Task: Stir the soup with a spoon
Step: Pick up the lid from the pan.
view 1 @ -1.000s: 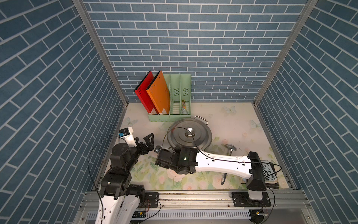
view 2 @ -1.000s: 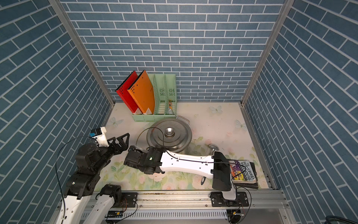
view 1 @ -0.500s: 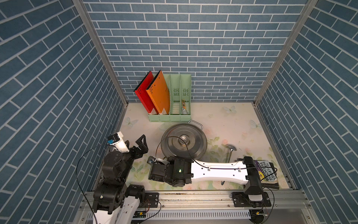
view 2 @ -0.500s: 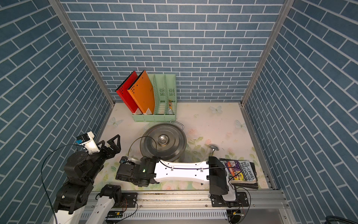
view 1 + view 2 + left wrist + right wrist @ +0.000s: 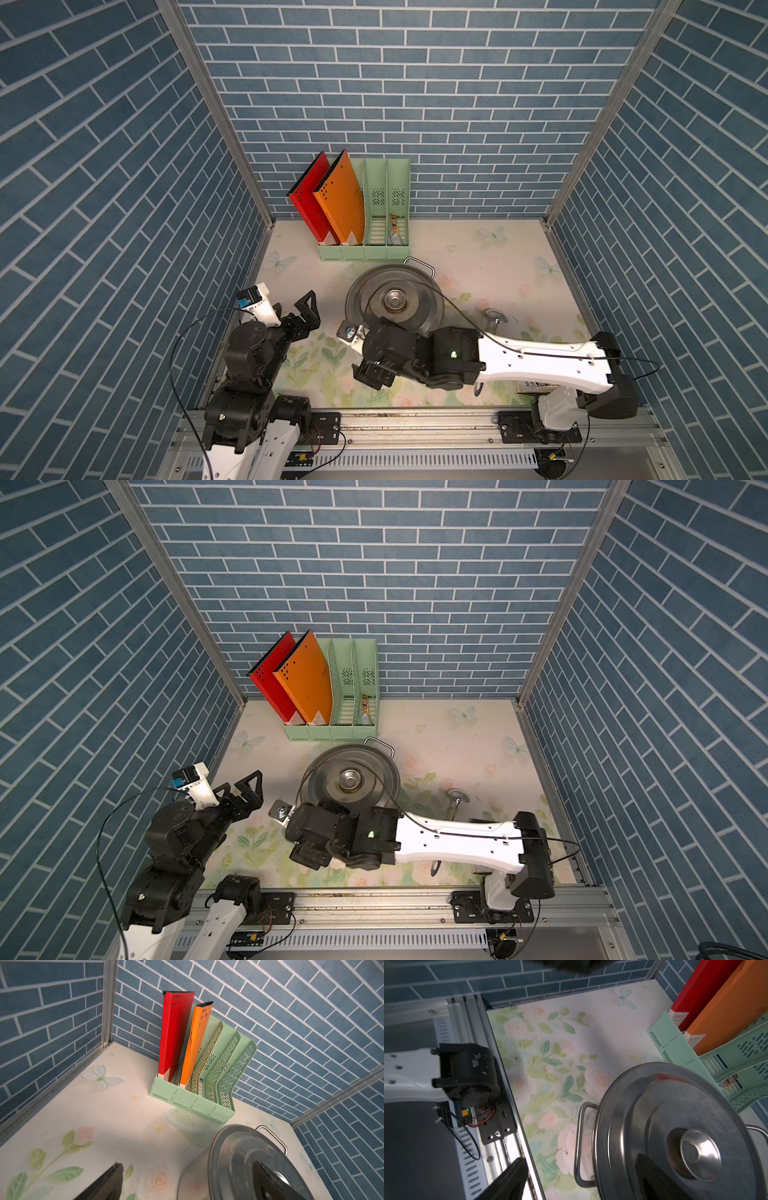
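Jaws of the left gripper (image 5: 294, 306) are spread wide and nothing is held between them; they are raised over the left part of the floral surface (image 5: 478, 257), well apart from the pot. Jaws of the right gripper (image 5: 580, 1159) are likewise parted in the right wrist view, with nothing grasped. One dark finger (image 5: 652, 1176) is seen over the lid (image 5: 675, 1118), the other against the metal rail (image 5: 500, 1147) at the surface's edge, and the pot's side handle (image 5: 579, 1136) is framed between them. In both top views this gripper is largely masked by its own wrist, which is stretched across the front of the surface just before the pot.

The spoon (image 5: 496, 318) is laid flat on the surface, to the right of the steel pot (image 5: 395, 299) and apart from it. Its round bowl is turned toward the back wall and its handle is passed under the white right arm (image 5: 540, 361). The oval-holed end (image 5: 434, 866) is visible on the arm's near side. It is touched by neither gripper.

The pot is covered by its lid. Behind it, a green file rack (image 5: 374, 249) is set against the back wall, with a red folder (image 5: 307, 203) and an orange folder (image 5: 340, 199) leaned in its two leftmost compartments.
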Robot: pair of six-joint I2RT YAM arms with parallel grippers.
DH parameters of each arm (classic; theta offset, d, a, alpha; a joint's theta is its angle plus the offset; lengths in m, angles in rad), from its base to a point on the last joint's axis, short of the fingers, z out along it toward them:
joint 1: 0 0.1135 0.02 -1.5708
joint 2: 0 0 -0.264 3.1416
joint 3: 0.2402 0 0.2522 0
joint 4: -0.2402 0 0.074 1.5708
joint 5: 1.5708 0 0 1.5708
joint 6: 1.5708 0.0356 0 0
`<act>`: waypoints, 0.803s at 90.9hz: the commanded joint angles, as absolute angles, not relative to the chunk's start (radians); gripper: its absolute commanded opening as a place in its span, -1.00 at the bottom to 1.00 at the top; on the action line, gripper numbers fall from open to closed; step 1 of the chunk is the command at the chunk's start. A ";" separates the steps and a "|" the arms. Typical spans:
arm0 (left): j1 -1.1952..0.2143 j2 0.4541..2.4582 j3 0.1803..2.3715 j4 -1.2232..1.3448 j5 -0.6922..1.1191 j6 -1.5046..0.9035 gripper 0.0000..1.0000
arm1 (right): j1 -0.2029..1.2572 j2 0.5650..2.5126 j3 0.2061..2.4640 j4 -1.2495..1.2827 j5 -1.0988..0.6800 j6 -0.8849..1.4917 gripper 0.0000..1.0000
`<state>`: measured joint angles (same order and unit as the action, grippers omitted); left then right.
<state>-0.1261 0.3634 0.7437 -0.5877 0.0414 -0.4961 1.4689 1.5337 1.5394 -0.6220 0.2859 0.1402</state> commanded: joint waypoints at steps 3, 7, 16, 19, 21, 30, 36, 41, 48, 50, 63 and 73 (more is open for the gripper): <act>-0.130 0.418 0.712 -0.565 0.148 -0.468 1.00 | 1.263 1.418 1.454 -0.527 0.098 0.171 0.74; -0.130 0.430 0.708 -0.562 0.164 -0.463 1.00 | 1.192 1.404 1.454 -0.560 0.041 0.171 0.82; -0.130 0.434 0.696 -0.550 0.186 -0.459 1.00 | 1.087 1.457 1.538 -0.721 -0.030 0.136 0.94; -0.130 0.430 0.689 -0.542 0.190 -0.460 1.00 | 1.077 1.493 1.587 -0.786 -0.022 0.118 0.96; -0.130 0.426 0.684 -0.537 0.191 -0.460 1.00 | 1.076 1.516 1.614 -0.829 -0.014 0.107 0.97; -0.130 0.403 0.661 -0.514 0.192 -0.467 1.00 | 1.075 1.612 1.699 -0.926 -0.009 0.076 0.99; -0.130 0.394 0.652 -0.508 0.188 -0.471 1.00 | 1.075 1.657 1.727 -0.946 -0.019 0.067 0.99; -0.130 0.390 0.652 -0.508 0.189 -0.471 1.00 | 1.075 1.689 1.750 -0.957 -0.030 0.062 0.99; -0.130 0.388 0.648 -0.506 0.192 -0.470 1.00 | 1.075 1.714 1.762 -0.956 -0.042 0.061 0.99; -0.130 0.388 0.648 -0.505 0.194 -0.470 1.00 | 1.076 1.720 1.763 -0.955 -0.043 0.061 0.99; -0.130 0.382 0.645 -0.503 0.195 -0.471 1.00 | 1.077 1.752 1.769 -0.951 -0.038 0.056 0.99; -0.130 0.371 0.645 -0.503 0.192 -0.471 1.00 | 1.077 1.773 1.774 -0.945 -0.031 0.051 0.97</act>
